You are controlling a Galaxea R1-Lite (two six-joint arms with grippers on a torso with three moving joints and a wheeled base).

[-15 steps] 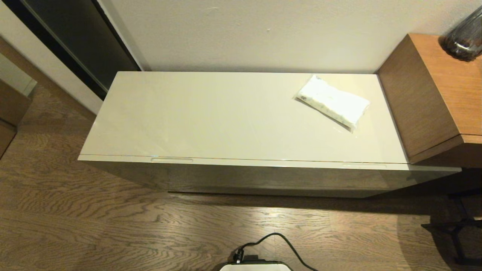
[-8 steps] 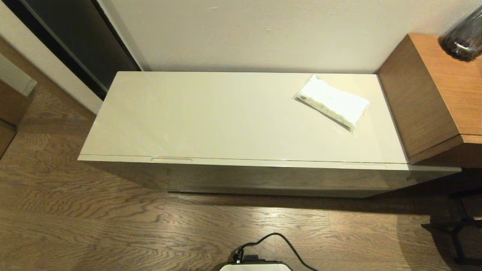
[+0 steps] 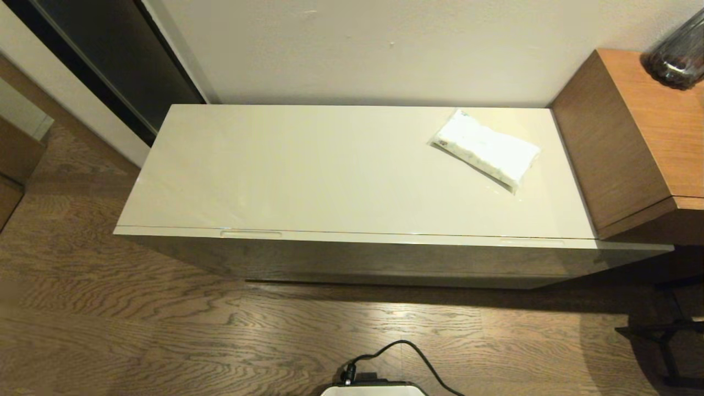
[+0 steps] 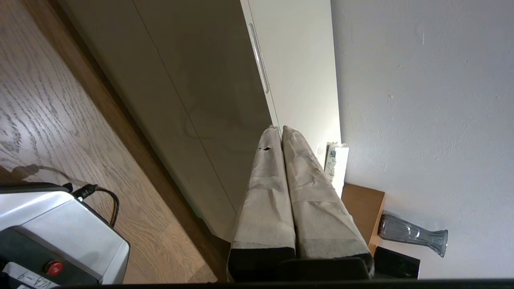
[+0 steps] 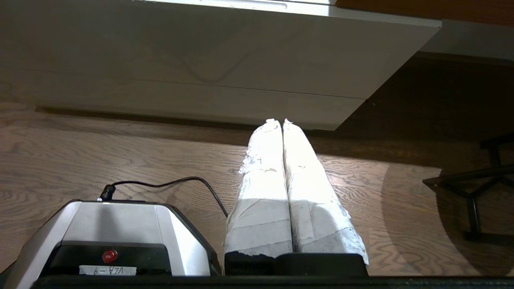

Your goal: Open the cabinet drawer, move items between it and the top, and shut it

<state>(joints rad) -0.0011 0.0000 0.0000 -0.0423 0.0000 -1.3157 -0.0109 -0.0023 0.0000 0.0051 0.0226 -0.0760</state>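
The cabinet drawer [image 3: 352, 237] is fully closed, its glossy off-white front flush beneath the top [image 3: 308, 170], with one recessed slot handle [image 3: 251, 234] toward the robot's left and a second slot handle [image 3: 532, 241] toward its right. The top is a long cream-white surface set against the wall [image 3: 385, 49]. One of the task's items is visible: the white soft plastic packet [image 3: 485, 149] lies flat and angled on the right part of the top, near the back edge and close to the brown wooden unit [image 3: 632, 137], but apart from it. The black tape roll is not visible in any view. A dark glass vase [image 3: 677, 52] stands on the wooden unit. Neither arm appears in the head view. The left gripper [image 4: 281, 130] is held low in front of the cabinet, clear of it, with its two tape-wrapped fingers [image 4: 267, 188] pressed together and nothing between them; its wrist view takes in the cabinet front, the packet [image 4: 333, 162] at the far end of the top, and the vase [image 4: 411, 235]. The right gripper [image 5: 282, 121] is likewise held low above the wood floor [image 5: 100, 160], pointing toward the lower front of the cabinet [image 5: 200, 60], its wrapped fingers [image 5: 263, 188] closed against each other and empty. The robot's grey base [image 5: 112, 233], with a black cable [image 5: 168, 184] plugged into it, sits on the floor just beside the right gripper.
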